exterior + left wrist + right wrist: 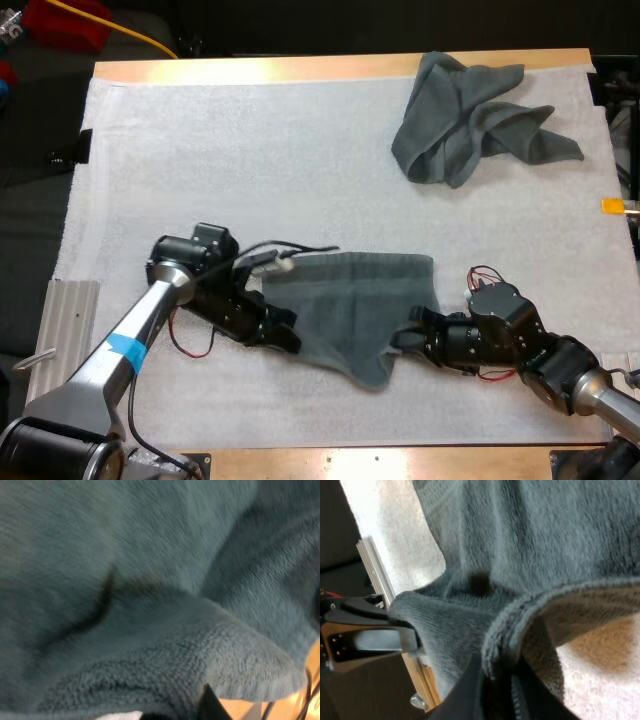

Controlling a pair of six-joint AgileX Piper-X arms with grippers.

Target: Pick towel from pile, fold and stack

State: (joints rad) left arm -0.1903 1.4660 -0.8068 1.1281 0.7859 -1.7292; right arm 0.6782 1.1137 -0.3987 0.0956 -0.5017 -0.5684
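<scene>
Left pincer (288,335): lower centre-left of the high view, closed on the left edge of the towel (350,300). In my wrist view the cloth bunches right against my finger.
Right pincer (408,338): lower centre-right, clamped on the towel's right edge. My wrist view shows the hem pinched between the two black fingers (468,694).
Towel: lower middle of the high view, strung between my two pincers. Its far edge lies flat on the mat (200,160) and its near part sags to a point.
Risk, grip: both bites look shallow and close to the hem. I judge that a quick pull apart could drag the edge out of one pincer and drop that side.
Risk, fold: the sagging point may tuck under as I carry the near edge over, leaving a crooked, lumpy fold.
Risk, drag: the far edge rests on the mat. If I move low it may slide along with me, and the halves would not line up.
Risk, arms: my pincers sit near each other with only the cloth between them. Closing the gap carelessly could knock them together.
Crumpled towel (465,115): upper right of the high view, well apart from the one I hold. A wide swing that way could snag it.
</scene>
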